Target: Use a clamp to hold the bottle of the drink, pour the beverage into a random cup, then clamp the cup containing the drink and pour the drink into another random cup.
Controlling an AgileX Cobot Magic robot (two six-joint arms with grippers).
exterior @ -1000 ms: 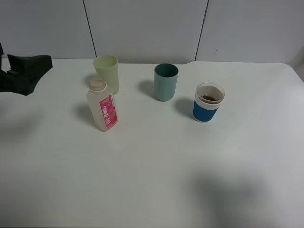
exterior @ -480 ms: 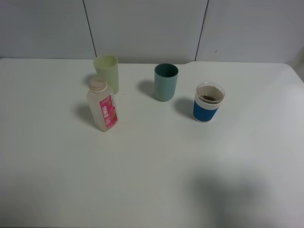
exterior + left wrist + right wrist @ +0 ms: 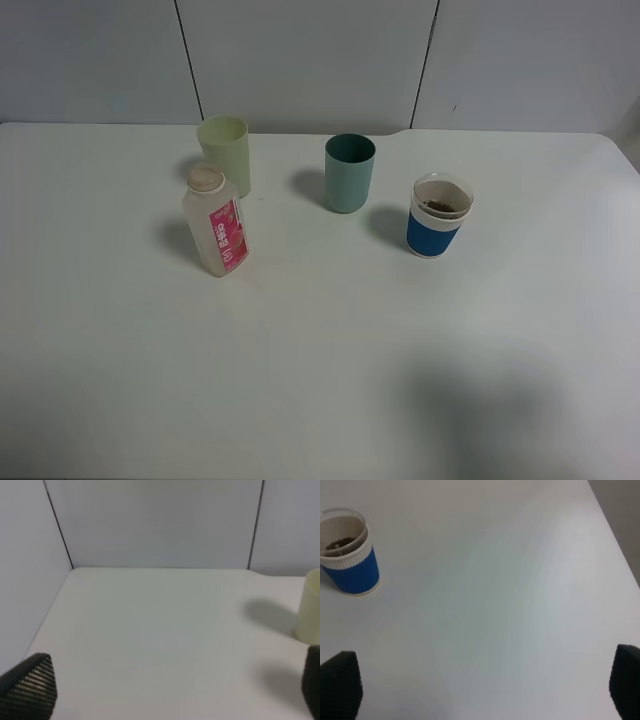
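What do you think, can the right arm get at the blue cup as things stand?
Probably yes. The right gripper is open, its jaws wide apart, and only bare table lies between it and the blue cup. The cup stands upright, apart from the teal cup.

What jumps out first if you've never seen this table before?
Probably the bottle with its bright pink label, standing left of middle on the white table. Next the blue-banded cup on the right, with something dark inside; a teal cup and a pale green cup stand farther back.
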